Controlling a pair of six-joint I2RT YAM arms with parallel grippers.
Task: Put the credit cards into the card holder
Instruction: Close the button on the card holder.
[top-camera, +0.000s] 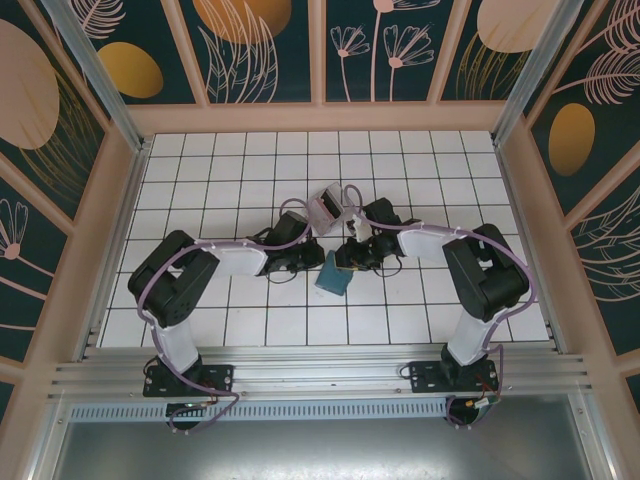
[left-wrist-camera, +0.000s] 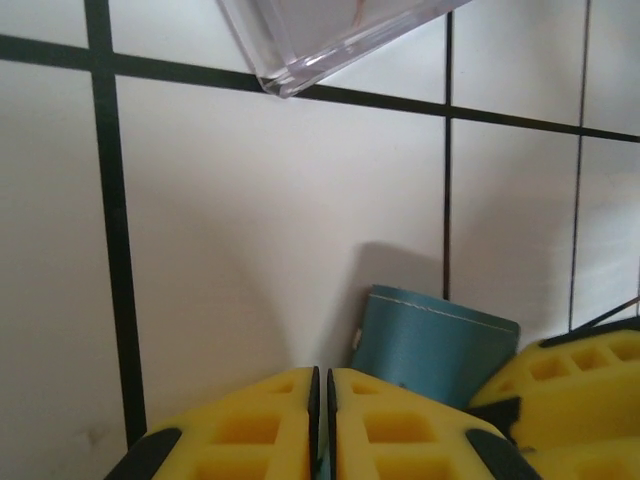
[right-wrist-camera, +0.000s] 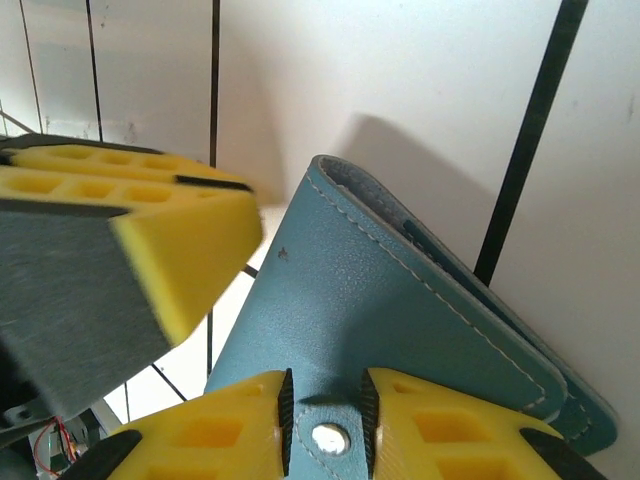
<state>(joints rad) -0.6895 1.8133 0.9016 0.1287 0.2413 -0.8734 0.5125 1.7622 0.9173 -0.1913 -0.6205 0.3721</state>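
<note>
In the top view, the teal card holder (top-camera: 333, 281) is seen on the white tiled table (top-camera: 200, 180), between the left gripper (top-camera: 317, 264) and the right gripper (top-camera: 345, 265). A clear plastic box (top-camera: 324, 208) lies just behind them. In the left wrist view, the left gripper's pads (left-wrist-camera: 270, 420) are pressed almost together, and the card holder stands just beyond them. In the right wrist view, the card holder's snap tab (right-wrist-camera: 327, 437) is pinched by the right gripper.

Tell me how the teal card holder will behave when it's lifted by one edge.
The card holder looks like soft stitched leather, so it would probably flex rather than stay rigid. Its two layers sit slightly apart, so it may fall open. The right gripper pinches only its snap tab, so it might swing or twist.
</note>
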